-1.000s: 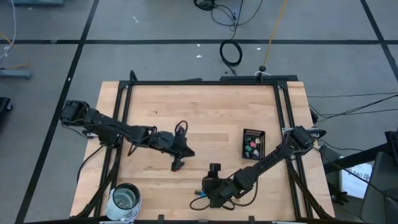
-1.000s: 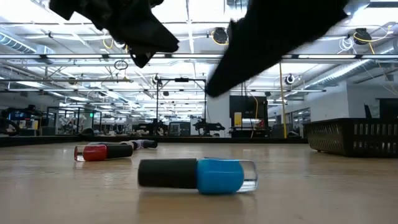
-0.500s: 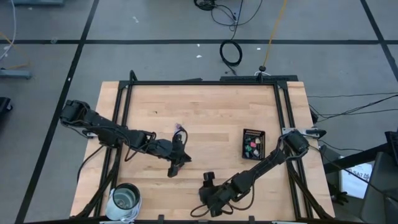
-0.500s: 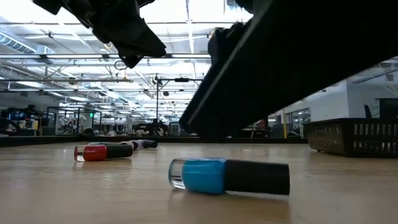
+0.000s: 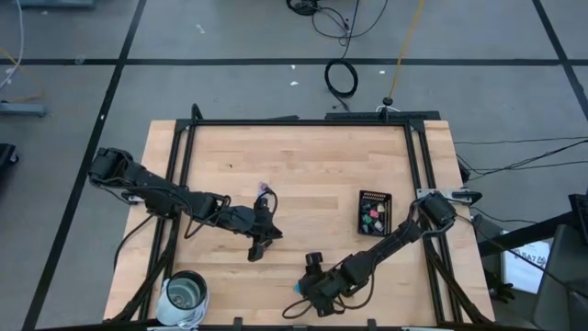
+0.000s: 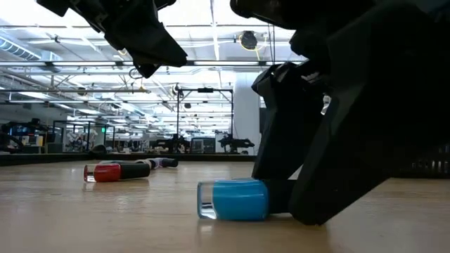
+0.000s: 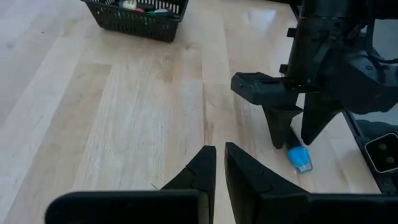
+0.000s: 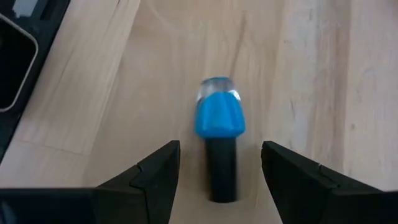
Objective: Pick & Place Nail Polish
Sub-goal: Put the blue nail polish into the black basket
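Observation:
A blue nail polish bottle (image 8: 219, 124) lies on its side on the table near the front edge, dark cap (image 8: 221, 168) toward my right wrist. My right gripper (image 8: 219, 180) is open and low over the table. Its fingers stand on either side of the cap with a gap on each side; this also shows in the low view (image 6: 309, 176). My left gripper (image 7: 217, 165) is shut and empty, hovering above the table's middle left (image 5: 258, 244). A red bottle (image 6: 105, 171) and a purple one (image 6: 163, 162) lie on their sides farther back.
A black mesh basket (image 5: 373, 212) holding several bottles stands at the table's right. A round glass jar (image 5: 186, 292) stands at the near left corner. The purple bottle (image 5: 265, 190) lies just beyond my left gripper. Bare wood lies between the two arms.
My right gripper has gone toward the table's near edge and down, until its open fingers stand around the blue bottle's cap. The blue bottle has turned end for end on the table. My left gripper has drifted slightly toward the table's near edge.

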Controlling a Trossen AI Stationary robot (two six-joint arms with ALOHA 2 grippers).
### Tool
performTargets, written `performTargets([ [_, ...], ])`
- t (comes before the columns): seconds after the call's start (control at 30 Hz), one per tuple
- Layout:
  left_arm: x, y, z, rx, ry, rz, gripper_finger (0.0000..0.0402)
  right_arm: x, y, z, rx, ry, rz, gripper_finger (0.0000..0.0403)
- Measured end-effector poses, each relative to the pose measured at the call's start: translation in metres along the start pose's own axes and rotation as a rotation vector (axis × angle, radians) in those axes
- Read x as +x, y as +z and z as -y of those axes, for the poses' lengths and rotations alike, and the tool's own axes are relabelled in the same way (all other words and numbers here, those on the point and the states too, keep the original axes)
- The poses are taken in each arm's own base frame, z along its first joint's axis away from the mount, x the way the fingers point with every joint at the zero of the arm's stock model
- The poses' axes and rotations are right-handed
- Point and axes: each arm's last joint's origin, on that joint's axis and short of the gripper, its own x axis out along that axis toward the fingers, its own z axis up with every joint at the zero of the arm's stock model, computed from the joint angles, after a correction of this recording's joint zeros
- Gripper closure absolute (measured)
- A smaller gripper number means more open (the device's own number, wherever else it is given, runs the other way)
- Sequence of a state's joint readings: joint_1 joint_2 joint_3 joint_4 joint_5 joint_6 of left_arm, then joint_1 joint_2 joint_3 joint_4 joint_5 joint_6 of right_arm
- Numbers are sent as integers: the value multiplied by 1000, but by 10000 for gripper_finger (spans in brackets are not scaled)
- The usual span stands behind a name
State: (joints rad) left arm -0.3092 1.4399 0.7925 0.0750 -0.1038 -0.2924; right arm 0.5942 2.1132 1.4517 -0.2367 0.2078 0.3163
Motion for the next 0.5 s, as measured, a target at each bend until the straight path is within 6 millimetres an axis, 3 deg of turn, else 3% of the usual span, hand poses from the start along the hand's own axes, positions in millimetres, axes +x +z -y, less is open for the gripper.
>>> performTargets([
  [0.3, 0, 0, 0, 2, 3, 1, 371, 0, 1, 3, 29, -1, -2, 194],
  [0.5, 0, 0, 0, 1, 4, 1, 371, 3, -3, 6, 90, -19, -34, 227],
])
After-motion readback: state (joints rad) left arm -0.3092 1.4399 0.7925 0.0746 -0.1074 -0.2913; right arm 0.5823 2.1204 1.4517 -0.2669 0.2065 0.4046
